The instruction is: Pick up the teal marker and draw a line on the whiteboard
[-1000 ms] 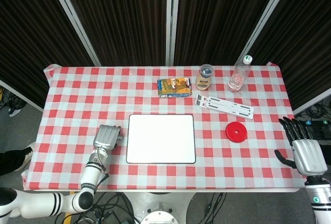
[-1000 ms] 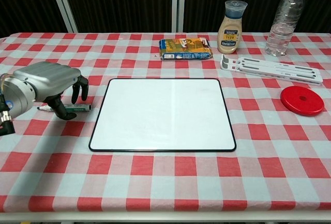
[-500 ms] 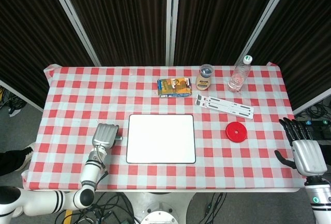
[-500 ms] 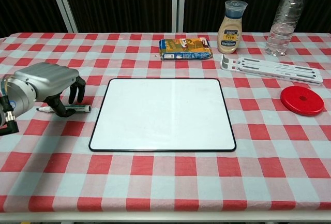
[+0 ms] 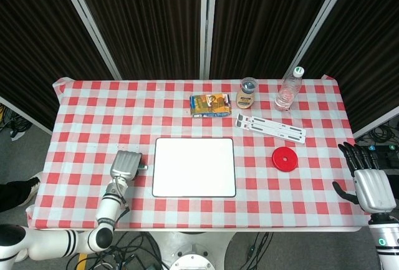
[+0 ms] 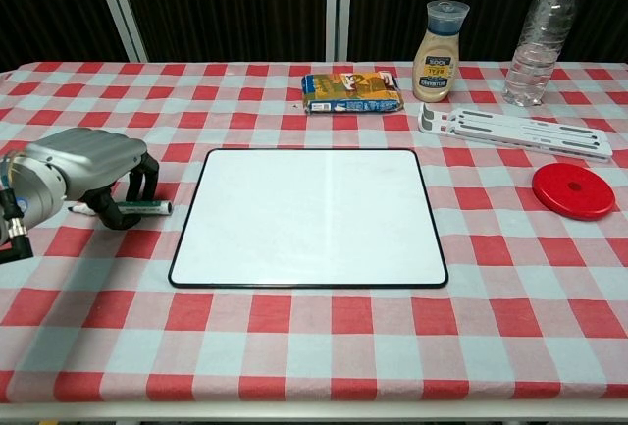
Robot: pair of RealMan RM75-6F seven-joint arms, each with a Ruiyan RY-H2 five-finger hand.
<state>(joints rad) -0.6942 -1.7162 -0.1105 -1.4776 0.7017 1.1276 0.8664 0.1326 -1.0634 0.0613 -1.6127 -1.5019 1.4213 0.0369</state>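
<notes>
The teal marker point(image 6: 147, 207) lies on the checked cloth just left of the whiteboard point(image 6: 309, 214), its tip pointing left. My left hand point(image 6: 78, 160) sits low over it, thumb in front and fingers curled down behind, closing around the barrel. In the head view only the marker's end point(image 5: 144, 167) pokes out from under the left hand point(image 5: 126, 164), beside the blank whiteboard point(image 5: 194, 167). My right hand point(image 5: 368, 179) hangs at the table's right edge with fingers spread and nothing in it; the chest view does not show it.
A red lid point(image 6: 574, 189) lies right of the board. Behind it is a white slotted stand point(image 6: 515, 129). Along the back stand a water bottle point(image 6: 538, 37), a sauce bottle point(image 6: 440, 40) and a snack pack point(image 6: 351, 91).
My left hand has sunk lower and shifted slightly left over the marker, its fingers curling tighter around it. The right hand has stayed still.
</notes>
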